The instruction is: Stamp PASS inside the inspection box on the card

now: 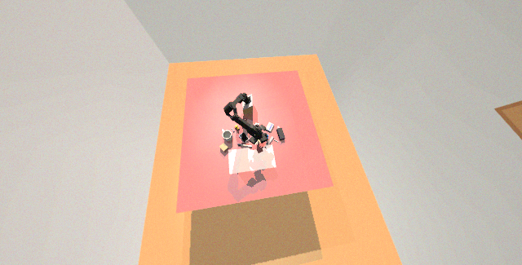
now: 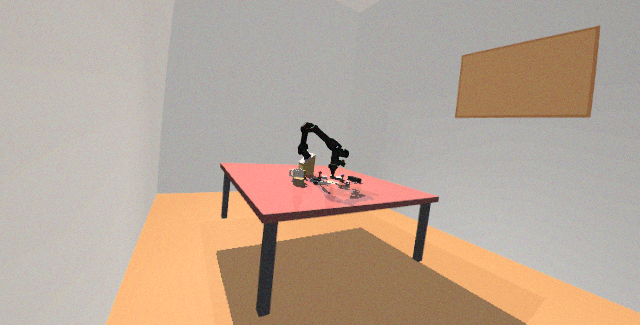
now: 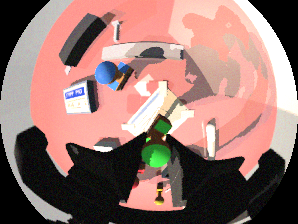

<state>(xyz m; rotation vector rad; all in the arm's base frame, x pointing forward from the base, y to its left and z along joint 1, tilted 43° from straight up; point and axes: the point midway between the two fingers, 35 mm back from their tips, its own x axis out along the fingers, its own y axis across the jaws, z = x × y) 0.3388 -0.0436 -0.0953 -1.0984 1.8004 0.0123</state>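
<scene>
My gripper [image 3: 156, 136] [image 2: 333, 174] is shut on a stamp with a green knob [image 3: 156, 155], a brown body and a green label. It points down close above the bench. In the wrist view the stamp's lower end overlaps the near part of the pale card [image 3: 142, 116]; whether it touches cannot be told. The card has white corner pieces and a blue line. Its inspection box cannot be made out, and the stamp hides part of the card. A dark pad [image 1: 243, 137] lies left of the gripper in the top view; the wrist view does not clearly show it.
A blue-knobbed stamp [image 3: 106, 73] stands beyond the card, left. A labelled white box [image 3: 79, 98] and a black block [image 3: 81, 41] are farther left. A pale bar [image 3: 117, 51] lies behind, a white stick [image 3: 211, 140] right. A mug [image 1: 227, 134] and wooden block [image 1: 223, 147] stand at left.
</scene>
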